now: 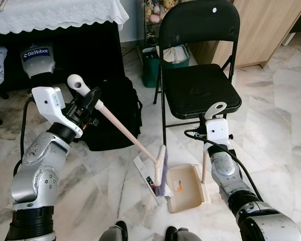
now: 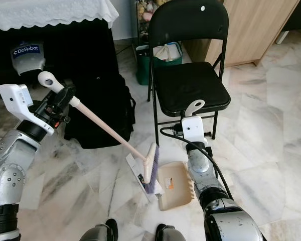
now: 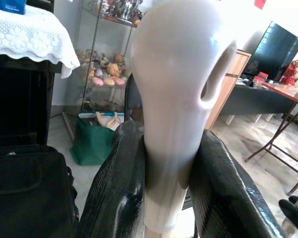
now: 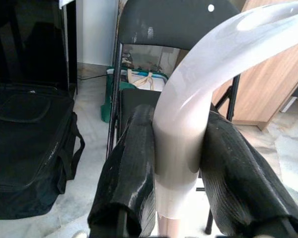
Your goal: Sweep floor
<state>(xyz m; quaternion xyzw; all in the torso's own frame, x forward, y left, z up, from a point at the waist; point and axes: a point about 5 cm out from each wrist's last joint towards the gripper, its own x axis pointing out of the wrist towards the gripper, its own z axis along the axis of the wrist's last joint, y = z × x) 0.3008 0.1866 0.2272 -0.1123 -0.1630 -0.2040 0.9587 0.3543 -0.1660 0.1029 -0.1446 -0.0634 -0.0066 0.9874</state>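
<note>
The left end effector (image 1: 88, 98) clamps the broom (image 1: 125, 133) handle; the right end effector (image 1: 215, 114) grips the dustpan (image 1: 185, 188) handle. Bristles touch the printed packet (image 1: 146, 173) at the pan's lip, so the next stroke should push it in.

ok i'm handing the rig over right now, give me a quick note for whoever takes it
Left gripper: shut on the broom handle near its top end.
Right gripper: shut on the dustpan handle, holding it upright.
Broom head is on the marble floor, bristles at the mouth of the beige dustpan, in front of the black folding chair.
A flat printed packet lies under the bristles, not yet in the pan.
Left to do: sweep it in.
</note>
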